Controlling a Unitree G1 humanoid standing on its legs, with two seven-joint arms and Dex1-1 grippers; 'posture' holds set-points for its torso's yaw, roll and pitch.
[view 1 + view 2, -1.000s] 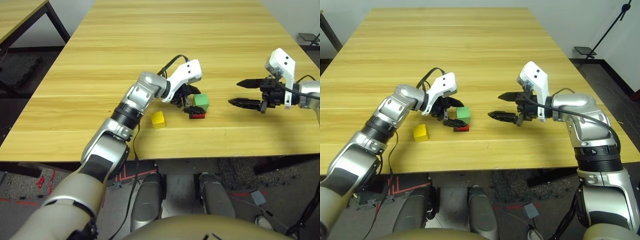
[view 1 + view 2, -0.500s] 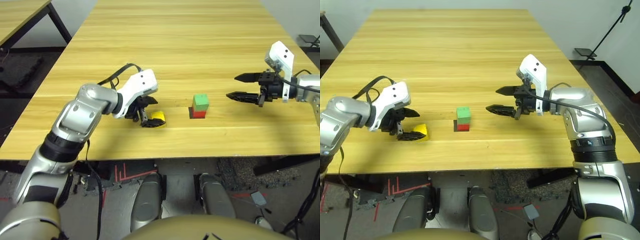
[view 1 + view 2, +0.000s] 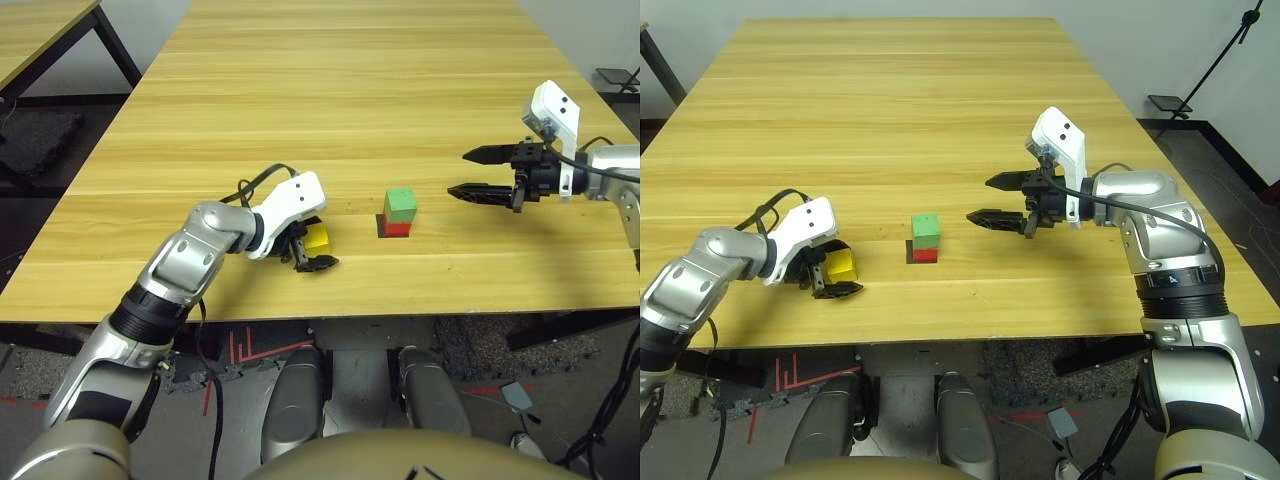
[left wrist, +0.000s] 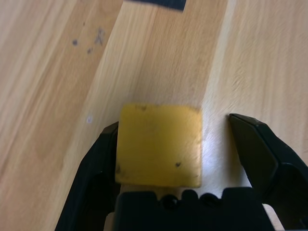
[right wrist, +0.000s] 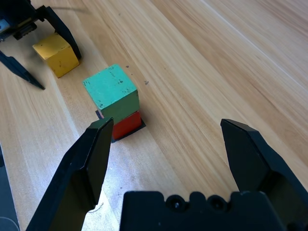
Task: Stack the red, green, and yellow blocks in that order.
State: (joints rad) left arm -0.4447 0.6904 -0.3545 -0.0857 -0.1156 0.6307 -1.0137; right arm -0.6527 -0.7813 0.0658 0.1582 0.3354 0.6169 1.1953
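Note:
The green block rests on the red block, which stands on a flat black patch near the table's front middle. To their left, the yellow block lies on the table between the fingers of my left gripper. In the left wrist view the yellow block touches one finger, while the other finger stands apart from it, so the gripper is open. My right gripper hovers open to the right of the stack, with nothing in it. The right wrist view shows the green block squarely on the red block.
The wooden table stretches far back behind the blocks. Its front edge runs close below the left gripper. A second table stands at the far left, across a gap.
My left gripper left the green block on the red one, swung left, then closed in around the yellow block. My right gripper barely moved.

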